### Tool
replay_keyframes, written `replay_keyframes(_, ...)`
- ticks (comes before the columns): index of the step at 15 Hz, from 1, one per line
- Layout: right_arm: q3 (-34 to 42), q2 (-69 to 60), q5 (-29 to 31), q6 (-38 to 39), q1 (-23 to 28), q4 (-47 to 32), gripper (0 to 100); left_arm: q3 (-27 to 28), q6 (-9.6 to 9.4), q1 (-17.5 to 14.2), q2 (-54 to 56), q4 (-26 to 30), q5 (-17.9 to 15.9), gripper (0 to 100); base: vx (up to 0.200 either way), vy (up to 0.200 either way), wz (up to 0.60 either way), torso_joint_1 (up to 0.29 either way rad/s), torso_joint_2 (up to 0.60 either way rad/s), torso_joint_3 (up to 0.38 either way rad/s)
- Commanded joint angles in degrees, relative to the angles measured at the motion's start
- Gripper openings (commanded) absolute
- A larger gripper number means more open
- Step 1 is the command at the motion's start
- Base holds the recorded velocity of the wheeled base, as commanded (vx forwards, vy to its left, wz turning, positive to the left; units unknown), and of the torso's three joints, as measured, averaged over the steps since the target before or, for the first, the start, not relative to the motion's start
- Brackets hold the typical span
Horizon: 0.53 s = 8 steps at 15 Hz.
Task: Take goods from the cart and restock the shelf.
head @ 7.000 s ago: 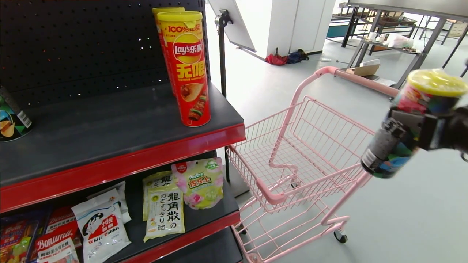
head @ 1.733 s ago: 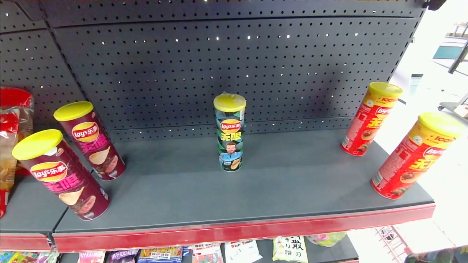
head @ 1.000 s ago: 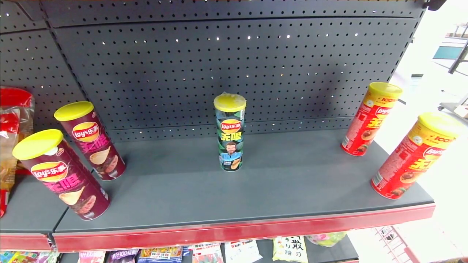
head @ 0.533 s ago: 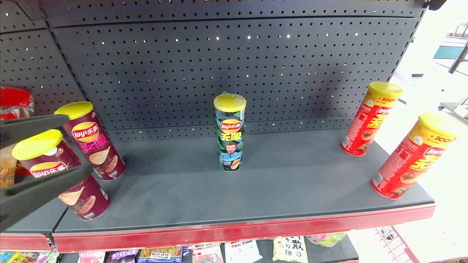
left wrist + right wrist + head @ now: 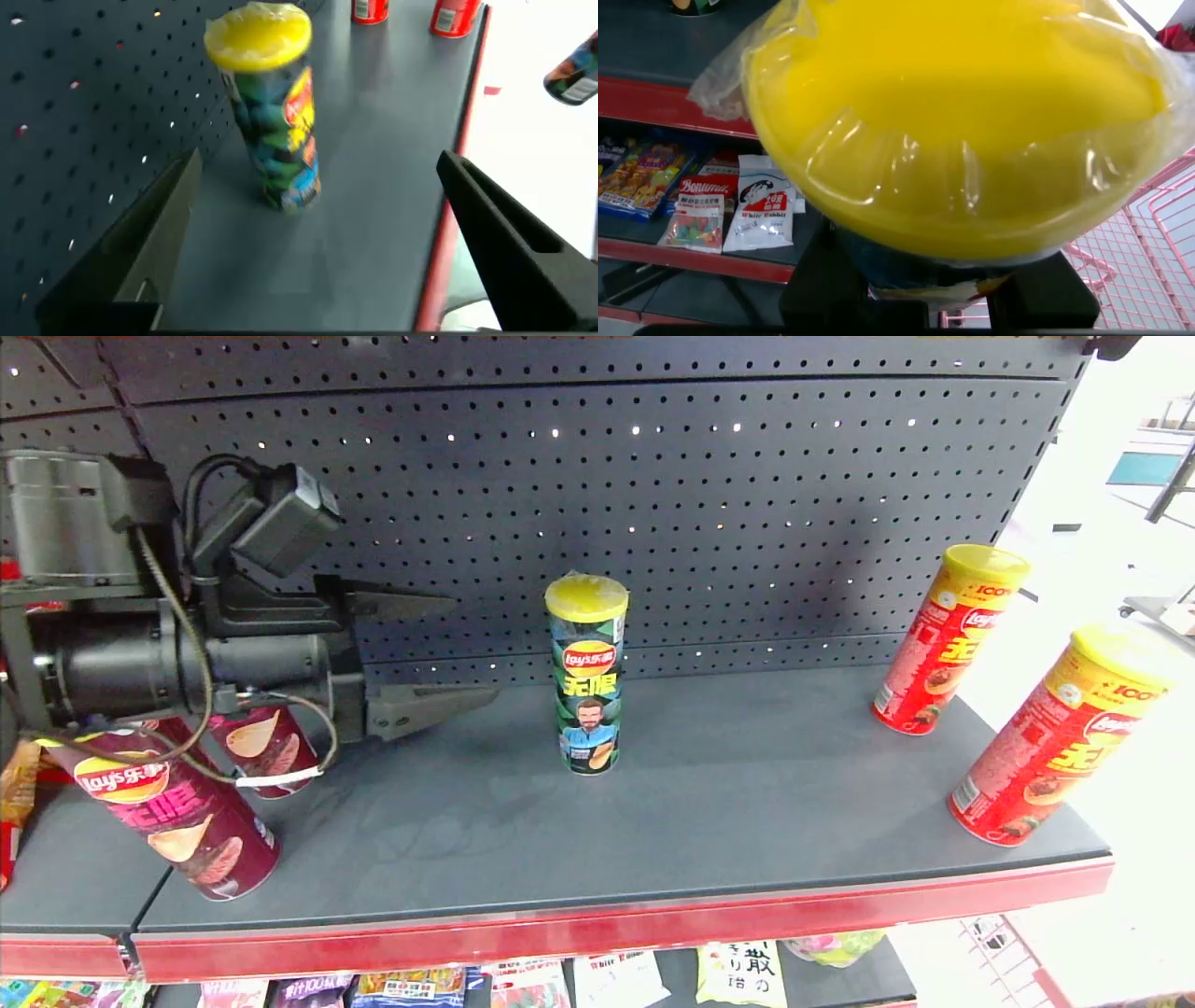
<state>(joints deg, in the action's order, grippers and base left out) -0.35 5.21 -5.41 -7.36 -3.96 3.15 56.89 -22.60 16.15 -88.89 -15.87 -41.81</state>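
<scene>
Five cans are tallied on the shelf (image 5: 653,821): two maroon cans (image 5: 182,817) (image 5: 264,747) at nine o'clock, one green can (image 5: 588,677) at twelve, two red cans (image 5: 948,639) (image 5: 1060,737) at three. A second green can (image 5: 962,121) is counted too.

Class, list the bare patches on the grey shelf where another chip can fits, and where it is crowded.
Widest bare stretch: between the green can and the two red cans at the right end of the shelf. The front strip is bare too. Crowded: the left, with maroon cans and the left gripper, jaws open.
</scene>
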Motion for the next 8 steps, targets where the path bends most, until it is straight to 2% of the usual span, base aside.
replay_keyframes(1, 0.0, 0.1, 0.1, 0.0, 0.0, 0.0, 0, 3.2, -0.25, 0.7, -7.0, 0.1, 0.0, 100, 0.000, 0.000, 0.00, 0.000, 0.00, 0.000)
replay_keyframes(6, 0.0, 0.2, 1.1, 0.0, -0.1, 0.1, 0, 4.6, -0.34, 2.9, -10.2, 0.0, -1.0, 100, 0.000, 0.000, 0.00, 0.000, 0.00, 0.000)
replay_keyframes(8, 0.0, 0.2, 1.1, 0.1, -0.1, 0.0, 0, 7.5, -0.25, 2.7, -12.9, 0.0, -0.8, 100, 0.000, 0.000, 0.00, 0.000, 0.00, 0.000)
